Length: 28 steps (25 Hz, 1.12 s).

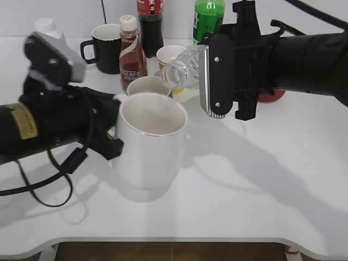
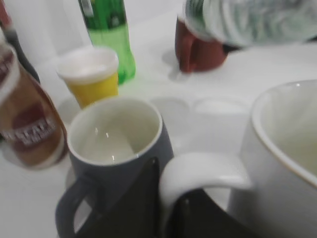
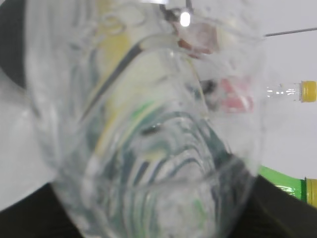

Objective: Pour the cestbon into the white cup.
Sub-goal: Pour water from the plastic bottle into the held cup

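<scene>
The white cup [image 1: 152, 141] is held up over the table's middle, open side up. My left gripper [image 1: 111, 142] is shut on its handle [image 2: 198, 171], one black finger on each side. My right gripper [image 1: 217, 76] is shut on the cestbon [image 1: 182, 69], a clear ribbed bottle with no cap. The bottle lies tipped sideways, its open mouth pointing left above the cup's far rim. It fills the right wrist view [image 3: 148, 129] and shows at the top of the left wrist view [image 2: 247, 20]. I see no water stream.
A grey mug [image 2: 116, 144] stands just behind the white cup. A yellow paper cup [image 2: 91, 74], a brown coffee bottle [image 1: 130, 51], a black mug [image 1: 104, 48], a cola bottle [image 1: 150, 22], a green soda bottle [image 1: 207, 19] and a red mug [image 2: 198, 47] stand behind.
</scene>
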Each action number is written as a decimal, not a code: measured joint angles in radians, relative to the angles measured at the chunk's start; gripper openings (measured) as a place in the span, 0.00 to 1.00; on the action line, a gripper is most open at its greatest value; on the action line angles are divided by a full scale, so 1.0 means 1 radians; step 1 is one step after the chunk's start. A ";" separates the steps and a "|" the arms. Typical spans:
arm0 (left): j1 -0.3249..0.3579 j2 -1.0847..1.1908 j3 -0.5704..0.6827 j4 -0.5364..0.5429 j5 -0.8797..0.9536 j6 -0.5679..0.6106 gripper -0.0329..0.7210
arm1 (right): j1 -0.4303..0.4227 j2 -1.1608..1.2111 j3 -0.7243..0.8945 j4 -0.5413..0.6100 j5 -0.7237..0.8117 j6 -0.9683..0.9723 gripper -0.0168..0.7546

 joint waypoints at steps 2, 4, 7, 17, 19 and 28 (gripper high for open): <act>-0.007 0.020 -0.031 -0.001 0.055 0.000 0.08 | 0.001 0.000 0.000 -0.001 0.000 -0.004 0.61; -0.011 0.029 -0.053 -0.001 0.076 0.000 0.08 | 0.001 0.000 0.000 -0.002 0.000 -0.025 0.61; -0.013 0.030 -0.069 -0.001 0.077 -0.001 0.08 | 0.001 0.000 0.000 -0.002 0.000 -0.069 0.61; -0.052 0.030 -0.070 -0.001 0.140 -0.001 0.08 | 0.001 0.000 0.000 -0.002 -0.015 -0.184 0.61; -0.079 0.030 -0.070 -0.002 0.151 -0.001 0.08 | 0.001 0.000 0.000 0.001 -0.029 -0.218 0.61; -0.093 0.030 -0.070 -0.054 0.151 -0.001 0.08 | 0.001 0.000 0.000 0.041 -0.051 -0.362 0.61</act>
